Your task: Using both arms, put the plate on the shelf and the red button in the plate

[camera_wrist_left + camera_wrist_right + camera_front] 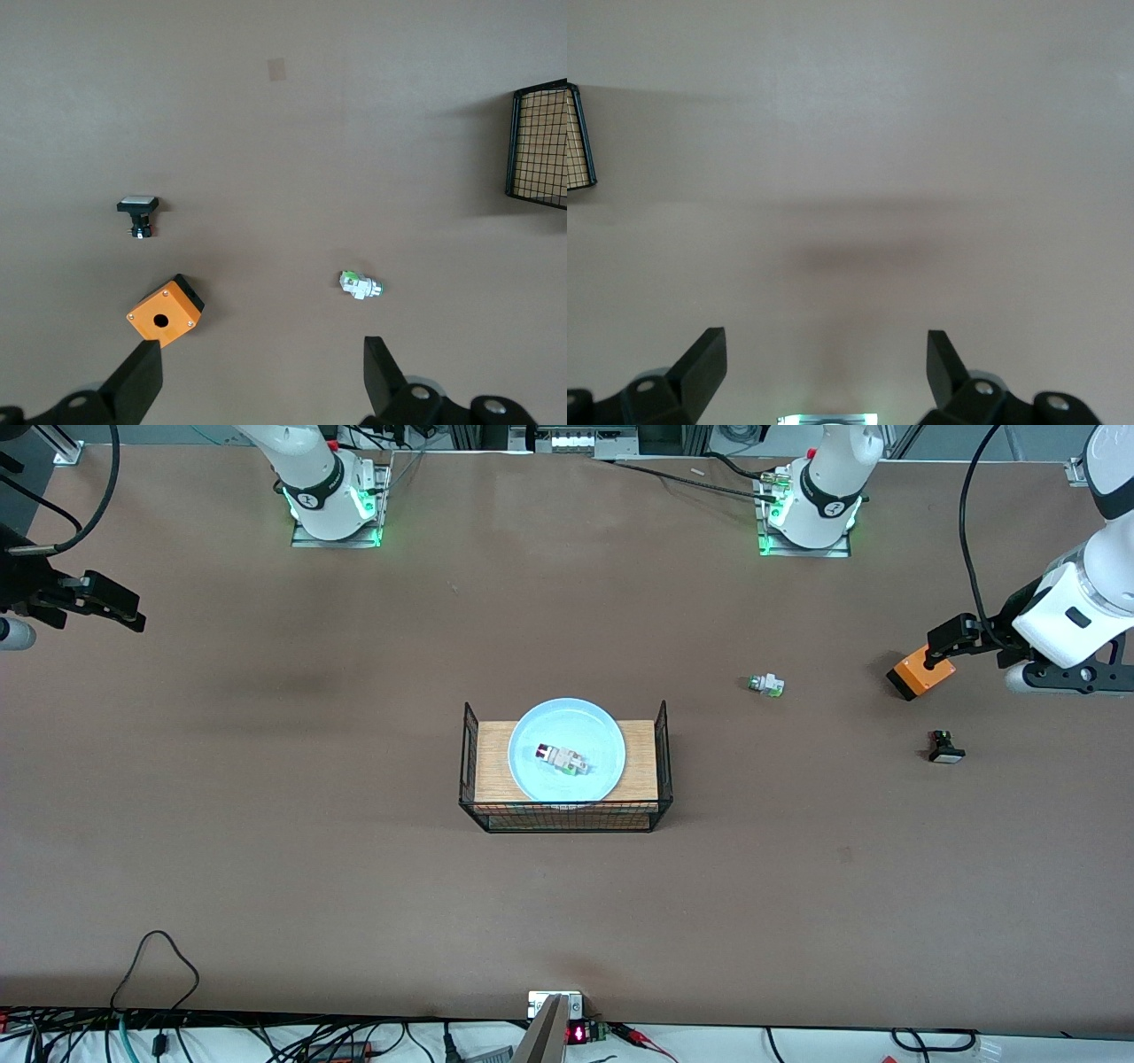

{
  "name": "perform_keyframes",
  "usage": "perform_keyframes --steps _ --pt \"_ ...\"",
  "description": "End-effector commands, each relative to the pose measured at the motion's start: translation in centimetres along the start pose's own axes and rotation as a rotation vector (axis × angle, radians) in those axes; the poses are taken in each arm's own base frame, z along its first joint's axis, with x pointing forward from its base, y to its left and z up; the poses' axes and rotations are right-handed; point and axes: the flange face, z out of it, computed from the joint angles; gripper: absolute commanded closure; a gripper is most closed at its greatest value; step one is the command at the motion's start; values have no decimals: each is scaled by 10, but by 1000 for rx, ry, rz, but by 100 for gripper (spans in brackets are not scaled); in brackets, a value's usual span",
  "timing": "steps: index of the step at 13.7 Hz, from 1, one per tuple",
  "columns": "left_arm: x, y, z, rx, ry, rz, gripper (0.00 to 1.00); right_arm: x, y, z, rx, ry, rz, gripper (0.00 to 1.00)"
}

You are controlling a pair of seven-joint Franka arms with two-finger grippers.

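Observation:
The pale blue plate (530, 731) lies on the wooden tray (493, 766) inside a black wire basket (567, 817) at the table's middle. The red button (562, 760), white with a small red cap, lies on its side in the plate. My left gripper (946, 645) is open and empty, up over the orange box at the left arm's end of the table; its open jaws show in the left wrist view (261, 354). My right gripper (115, 607) is open and empty over bare table at the right arm's end, as the right wrist view (826, 345) shows.
A white button with a green and silver cap (765, 685) (360, 285) lies between the basket and an orange box (920, 677) (165, 310). A black button with a white top (944, 747) (137, 212) lies nearer the front camera than the box. The basket's corner shows in both wrist views (540, 142) (578, 137).

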Motion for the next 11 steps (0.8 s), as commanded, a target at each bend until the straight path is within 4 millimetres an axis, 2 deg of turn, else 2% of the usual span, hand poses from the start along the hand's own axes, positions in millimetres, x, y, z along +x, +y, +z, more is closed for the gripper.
perform_keyframes --steps 1,11 --pt "-2 -1 -7 -15 -2 20 0 -1 2 -6 10 9 -7 0" --pt "4 3 -11 -15 7 23 0 -1 2 -6 8 9 -6 0"
